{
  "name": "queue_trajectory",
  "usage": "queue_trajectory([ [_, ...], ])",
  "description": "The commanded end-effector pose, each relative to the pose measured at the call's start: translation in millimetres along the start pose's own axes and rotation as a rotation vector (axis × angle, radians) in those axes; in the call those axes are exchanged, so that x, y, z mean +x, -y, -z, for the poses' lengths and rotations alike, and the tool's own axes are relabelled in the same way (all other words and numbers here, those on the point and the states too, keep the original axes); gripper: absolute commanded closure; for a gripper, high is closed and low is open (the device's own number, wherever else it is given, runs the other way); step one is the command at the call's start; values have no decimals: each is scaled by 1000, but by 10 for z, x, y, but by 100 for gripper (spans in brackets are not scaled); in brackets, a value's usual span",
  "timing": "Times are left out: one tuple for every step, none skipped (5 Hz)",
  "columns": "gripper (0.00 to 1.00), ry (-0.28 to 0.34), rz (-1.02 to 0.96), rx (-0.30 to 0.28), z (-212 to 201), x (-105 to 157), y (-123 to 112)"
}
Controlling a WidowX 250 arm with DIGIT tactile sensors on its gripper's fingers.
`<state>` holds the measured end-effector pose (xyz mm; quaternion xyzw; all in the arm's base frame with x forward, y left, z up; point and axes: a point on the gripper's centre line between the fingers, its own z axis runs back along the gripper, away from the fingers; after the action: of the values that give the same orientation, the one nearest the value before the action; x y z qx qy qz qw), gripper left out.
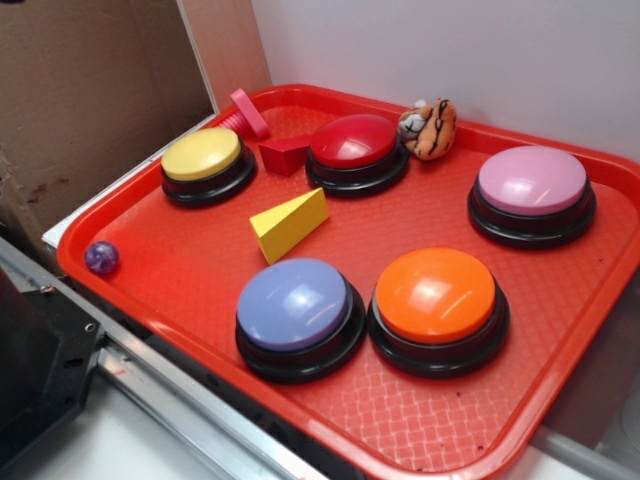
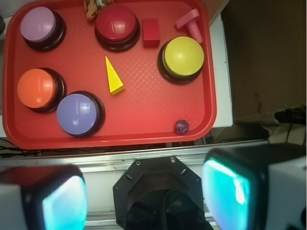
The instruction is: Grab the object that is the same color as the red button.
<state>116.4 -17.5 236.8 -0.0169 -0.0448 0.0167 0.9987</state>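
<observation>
Gripper [image 2: 144, 199] fingers spread, empty, high above tray [image 2: 201, 72]; red block [image 2: 150, 32] at far side between red button [image 2: 116, 25] and yellow button [image 2: 183, 56]; judged light, rigid, smooth; pinch across flat parallel sides.

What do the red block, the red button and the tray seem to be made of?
Red block: probably wood or matte plastic; its flat faces show no glare.
Red button: glossy hard plastic cap, with bright highlights, on a black base that also looks like plastic.
Tray: red plastic, most likely; its floor has a moulded grid texture with a soft sheen.
</observation>
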Motion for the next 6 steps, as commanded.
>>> queue_trajectory([
  [0, 0, 0, 0, 0, 0, 0],
  [0, -11, -72, -18, 99, 89, -27],
  [0, -10, -179, -61, 223, 190, -51],
  [0, -23, -329, -32, 567, 419, -33],
  [0, 39, -451, -76, 887, 590, 19],
  [0, 42, -481, -84, 1176, 727, 75],
])
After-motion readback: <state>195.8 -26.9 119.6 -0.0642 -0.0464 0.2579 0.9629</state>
